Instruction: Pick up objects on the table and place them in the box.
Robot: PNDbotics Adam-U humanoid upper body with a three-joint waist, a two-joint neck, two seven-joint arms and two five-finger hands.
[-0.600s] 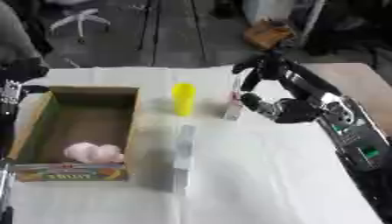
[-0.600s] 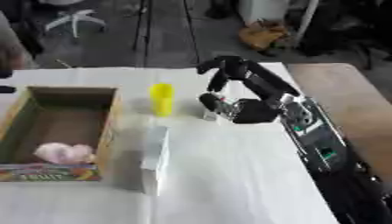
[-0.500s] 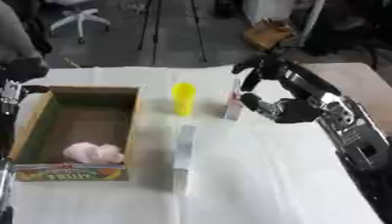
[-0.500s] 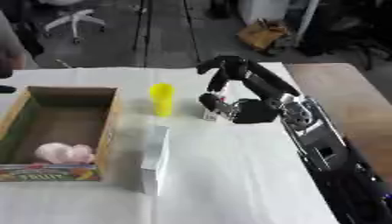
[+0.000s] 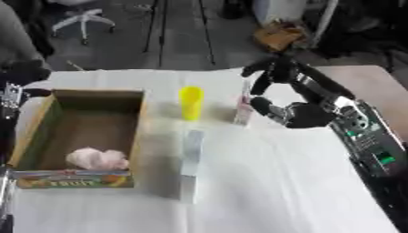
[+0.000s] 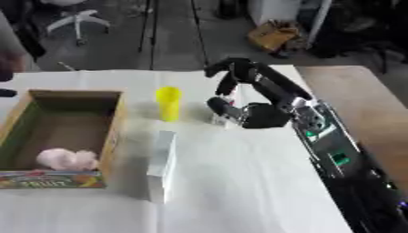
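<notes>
as we look down on the white counter (image 5: 271,182), we start with the biggest thing on it, the box (image 5: 48,136), which sits open at our left with one pink item (image 5: 97,158) already lying in its near end. so we judge the task begun but far from done: one thing is in, and three are still out on the counter.

next in size is the long grey pack (image 6: 162,164), which lies just right of the box and reaches toward the near edge. beyond it stands the yellow cup (image 6: 168,103), upright and on its own. smallest is the slim carton (image 5: 243,108), upright to the right of the cup, white with some pink on it; we cannot read more of it.

our right robot hand (image 6: 239,98) hovers well above the counter, nearer to us than that carton, with the fingers (image 6: 231,70) arched in the air. they do not touch it, so we would call the robot hand curved but still short of the carton, not pinching it. the carton stands on the counter, not lifted.

the left-eye view shows the carton's face clear of the palm, plus our left robot hand at the left edge. the right-eye view hides most of the carton behind the palm but shows the fingers' arch better.
</notes>
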